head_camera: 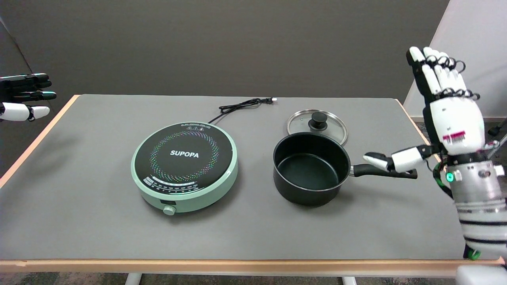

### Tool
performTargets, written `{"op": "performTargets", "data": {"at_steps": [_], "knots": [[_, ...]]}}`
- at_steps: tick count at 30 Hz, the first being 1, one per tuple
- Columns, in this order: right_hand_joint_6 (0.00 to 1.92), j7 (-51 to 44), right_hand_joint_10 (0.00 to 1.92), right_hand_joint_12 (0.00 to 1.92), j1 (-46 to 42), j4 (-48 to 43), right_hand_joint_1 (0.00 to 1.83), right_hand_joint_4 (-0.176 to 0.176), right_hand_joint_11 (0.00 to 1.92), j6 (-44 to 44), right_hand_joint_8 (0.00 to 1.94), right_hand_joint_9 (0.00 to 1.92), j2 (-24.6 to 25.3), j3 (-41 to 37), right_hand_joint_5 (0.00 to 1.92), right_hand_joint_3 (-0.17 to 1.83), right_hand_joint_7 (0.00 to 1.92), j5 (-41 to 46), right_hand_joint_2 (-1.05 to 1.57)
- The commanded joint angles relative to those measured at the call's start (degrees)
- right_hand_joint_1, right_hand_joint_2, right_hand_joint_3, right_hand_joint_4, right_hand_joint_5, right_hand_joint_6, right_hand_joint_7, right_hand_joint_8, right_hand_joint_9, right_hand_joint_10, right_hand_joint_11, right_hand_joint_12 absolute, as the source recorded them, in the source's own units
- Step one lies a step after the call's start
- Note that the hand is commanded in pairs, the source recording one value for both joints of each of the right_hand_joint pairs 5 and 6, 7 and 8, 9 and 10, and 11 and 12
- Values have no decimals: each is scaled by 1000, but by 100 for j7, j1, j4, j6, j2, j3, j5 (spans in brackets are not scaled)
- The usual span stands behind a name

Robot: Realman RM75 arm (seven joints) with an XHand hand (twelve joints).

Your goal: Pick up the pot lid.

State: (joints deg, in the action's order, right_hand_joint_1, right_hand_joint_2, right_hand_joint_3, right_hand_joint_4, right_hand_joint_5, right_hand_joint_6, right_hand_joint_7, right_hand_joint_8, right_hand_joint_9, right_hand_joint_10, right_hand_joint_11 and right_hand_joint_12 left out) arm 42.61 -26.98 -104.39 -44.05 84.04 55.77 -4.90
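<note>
The pot lid point(317, 126), glass with a black knob point(317, 120) and a metal rim, lies flat on the table point(99, 237), well to the left of the right hand point(451, 118) and farther back. It sits just behind the black saucepan point(311, 168), whose rim hides its near edge.

The hand is raised at the table's right edge, fingers straight up and apart, thumb stuck out toward the pan's handle point(382, 171), holding nothing. I'd say the reach hasn't started yet. Next the hand must travel left and back, over the handle, drop onto the knob and pinch it.

The lid is round, so it has no long axis; its knob points straight up.
</note>
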Motion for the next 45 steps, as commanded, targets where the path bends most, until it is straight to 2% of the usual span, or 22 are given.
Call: {"op": "performTargets", "data": {"at_steps": [1, 6, 7, 8, 21, 33, 36, 37, 39, 45], "knots": [[42, -1309, 42, 42, -667, 882, 1051, 80, 42, -1561, 42, 42, 443, 859, 42, 719, 42, 1170, -172], [41, -1599, 41, 41, -574, 1247, 1060, 75, 41, -1683, 41, 41, 366, 1247, 41, 720, 41, 1255, -183], [41, -1698, 41, 41, -552, 1314, 1065, 43, 41, -1729, 41, 41, 341, 1312, 41, 719, 41, 1260, -185], [41, -1791, 41, 41, -531, 1364, 1068, 29, 41, -1771, 41, 41, 318, 1357, 41, 721, 41, 1260, -186], [36, -3788, 36, 36, 51, 2825, 1089, 20, 36, -3514, 36, 36, 182, 2303, 36, 784, 36, 1335, -257], [29, -5321, 29, 29, 105, 3533, 1099, 32, 29, -4320, 29, 29, 149, 3174, 29, 954, 29, 1969, -366], [28, -5358, 28, 28, 105, 3586, 1098, 43, 28, -4320, 28, 28, 122, 3195, 28, 989, 28, 2139, -376], [27, -5358, 27, 27, 102, 3597, 1092, 120, 27, -4296, 27, 27, 106, 3189, 27, 1004, 27, 2186, -380], [27, -5358, 27, 27, 86, 3634, 1092, 130, 27, -4198, 27, 27, 25, 3171, 27, 1015, 27, 2380, -385], [27, -5366, 27, 27, 186, 3733, 1096, 132, 27, -3865, 27, 27, -224, 3192, 27, 1037, 27, 2802, -406]]}}
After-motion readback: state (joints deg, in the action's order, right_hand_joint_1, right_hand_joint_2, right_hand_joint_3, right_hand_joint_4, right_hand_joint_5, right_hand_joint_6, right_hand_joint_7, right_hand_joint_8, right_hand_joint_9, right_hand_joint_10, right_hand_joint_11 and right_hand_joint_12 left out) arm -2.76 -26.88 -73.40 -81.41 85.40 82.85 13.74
